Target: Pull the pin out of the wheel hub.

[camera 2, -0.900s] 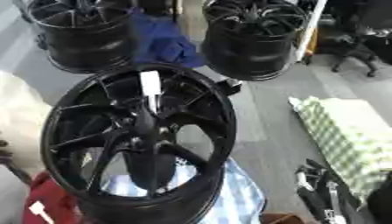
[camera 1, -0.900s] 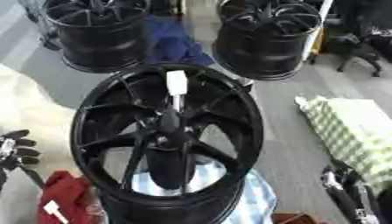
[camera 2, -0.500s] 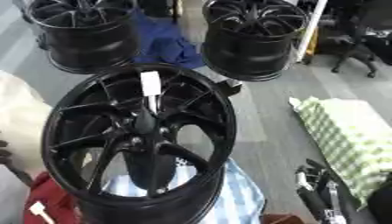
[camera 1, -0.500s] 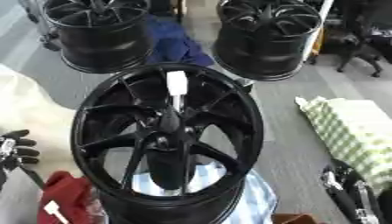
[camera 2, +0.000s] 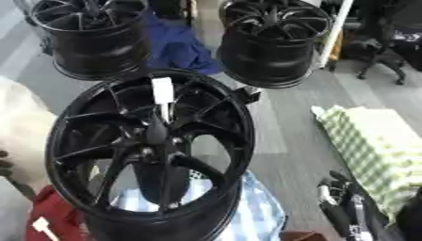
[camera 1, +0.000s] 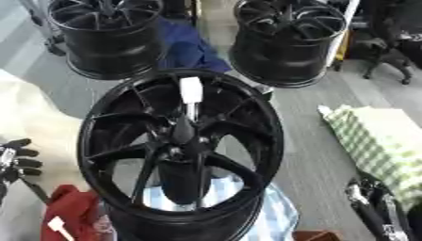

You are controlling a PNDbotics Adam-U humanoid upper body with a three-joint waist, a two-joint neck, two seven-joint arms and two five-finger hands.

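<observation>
1. In front of you a black wheel hub (camera 1: 181, 150) stands with its open face turned up toward your camera, resting on a blue-and-white checked cloth (camera 1: 276, 214).
2. Inside the wheel hub, the pin (camera 1: 191, 96) rises from the centre where the spokes meet. It has a white block-shaped head on a thin pale shaft and leans toward the far rim. Neither robot hand touches it.
3. Your left robot hand (camera 1: 15, 157) shows at the left edge of the left eye view, well apart from the wheel hub, with dark fingers open and nothing held in them.
4. Your right robot hand (camera 2: 346, 207) shows near the lower right corner, black with silver parts; you cannot tell from these views whether its fingers are open or closed.
5. Two more black wheels (camera 1: 107, 33) stand on the floor at the far side, with a blue cloth (camera 1: 188, 49) lying between them.
6. A green-and-white checked fabric (camera 1: 383, 141) lies to the right, and a red object (camera 1: 74, 214) with a white tag sits at the lower left beside the wheel hub.
7. Compared with half a second ago, the pin, the wheel hub and both robot hands sit in the same places.
8. The left eye view shows your left robot hand's fingers; the right eye view shows only a dark sliver at that edge, but more of your right robot hand.
</observation>
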